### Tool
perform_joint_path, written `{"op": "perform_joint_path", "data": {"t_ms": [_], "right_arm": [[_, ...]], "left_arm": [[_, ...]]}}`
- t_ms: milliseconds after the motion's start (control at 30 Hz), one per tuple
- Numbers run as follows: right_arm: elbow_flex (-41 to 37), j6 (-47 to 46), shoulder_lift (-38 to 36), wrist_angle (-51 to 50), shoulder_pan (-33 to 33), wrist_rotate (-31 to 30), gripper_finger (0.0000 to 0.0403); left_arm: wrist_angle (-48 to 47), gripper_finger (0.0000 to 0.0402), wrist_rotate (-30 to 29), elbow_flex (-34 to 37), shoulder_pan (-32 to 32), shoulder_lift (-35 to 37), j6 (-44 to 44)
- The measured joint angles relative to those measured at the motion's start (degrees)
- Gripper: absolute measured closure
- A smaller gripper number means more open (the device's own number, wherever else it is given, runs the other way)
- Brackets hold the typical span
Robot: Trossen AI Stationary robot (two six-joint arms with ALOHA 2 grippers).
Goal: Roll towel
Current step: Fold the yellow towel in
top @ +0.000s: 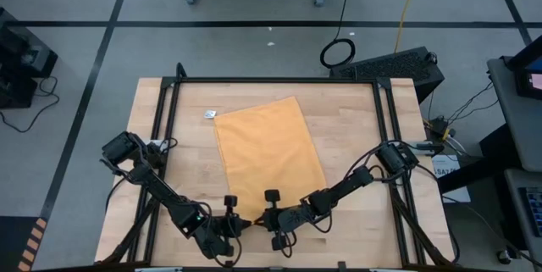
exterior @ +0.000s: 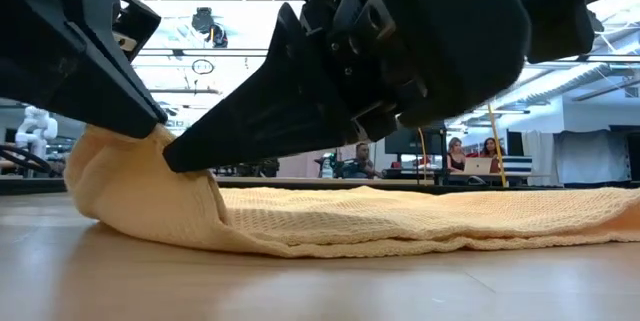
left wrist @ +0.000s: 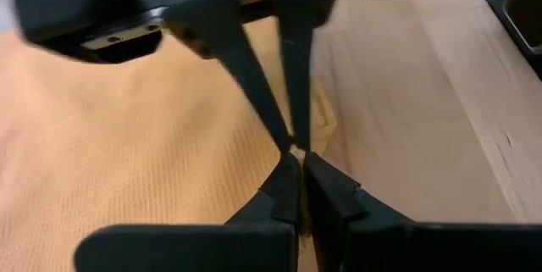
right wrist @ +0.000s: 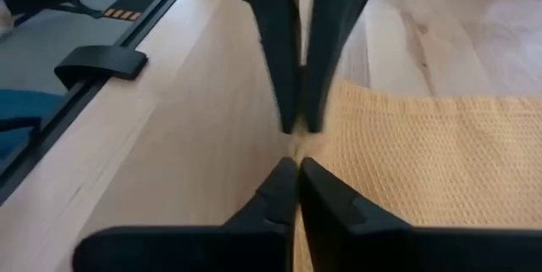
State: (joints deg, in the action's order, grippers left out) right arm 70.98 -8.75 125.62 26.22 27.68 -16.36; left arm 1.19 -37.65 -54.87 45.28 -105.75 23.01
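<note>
The towel (top: 267, 158) is lying spread out flat on the wooden desk (top: 356, 136), a mustard-yellow rectangle set slightly askew, with its small white tag (top: 210, 114) sitting at the far corner on the left arm's side. The near edge of the towel is reaching almost to the front edge of the desk, and both arms are meeting there, tip to tip.

The left pincer (top: 246, 221) is coming in low from the left arm's side, its two dark fingers pressed together on the near corner of the towel. The right pincer (top: 257, 220) is facing it from the other side, its fingers also drawn together on the same bit of cloth. In the left wrist view the two pairs of fingertips are nearly touching over the towel's edge, with the left pincer (left wrist: 294, 163) at the bottom and the right one pointing down at it. The right wrist view is showing the same meeting from the opposite side, with the right pincer (right wrist: 292, 169) just at the towel's corner.

In the low view the pinched corner of the towel (exterior: 140, 191) is standing up off the desk in a bunched hump between the dark fingers, while the rest is lying flat.
</note>
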Motion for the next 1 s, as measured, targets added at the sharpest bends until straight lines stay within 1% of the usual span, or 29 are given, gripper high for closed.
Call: {"op": "perform_joint_path", "data": {"t_ms": [100,167,300,500,633,700,800,867,1000], "right_arm": [[0.00,-0.88,-0.04,0.25,0.00,-0.17,0.0400],[0.00,-0.97,-0.04,0.19,-0.02,-0.09,0.0400],[0.00,-1.93,-0.04,0.21,-0.06,-0.11,0.0401],[0.00,-2.79,-0.04,0.56,-0.51,-0.20,0.0402],[0.00,-3.15,-0.04,0.62,-0.74,-0.17,0.0402],[0.00,-3.20,-0.04,0.68,-0.74,-0.20,0.0402],[0.00,-3.20,-0.04,0.92,-0.71,-0.20,0.0403],[0.00,-3.58,-0.04,1.11,-0.72,-0.20,0.0403],[0.00,-4.09,-0.04,1.90,-0.74,-0.17,0.0403]], "left_arm": [[-0.13,0.0375,-2.79,0.00,-0.02,0.01,3.10],[-0.15,0.0351,-2.93,-0.02,0.68,0.18,3.57],[-0.32,0.0280,-3.83,-0.09,3.19,1.74,7.89],[-1.09,0.0162,-11.46,-0.09,7.89,2.40,17.21],[-2.39,0.0106,-13.74,-0.10,9.62,0.13,23.85],[-2.41,0.0093,-15.82,-0.09,9.84,-1.01,26.14],[-3.39,0.0088,-18.07,-0.09,9.87,-2.68,27.83],[-3.21,0.0093,-17.76,-0.09,9.31,-3.69,27.69],[-2.54,0.0116,-16.74,-0.09,8.02,-4.37,27.71]]}}
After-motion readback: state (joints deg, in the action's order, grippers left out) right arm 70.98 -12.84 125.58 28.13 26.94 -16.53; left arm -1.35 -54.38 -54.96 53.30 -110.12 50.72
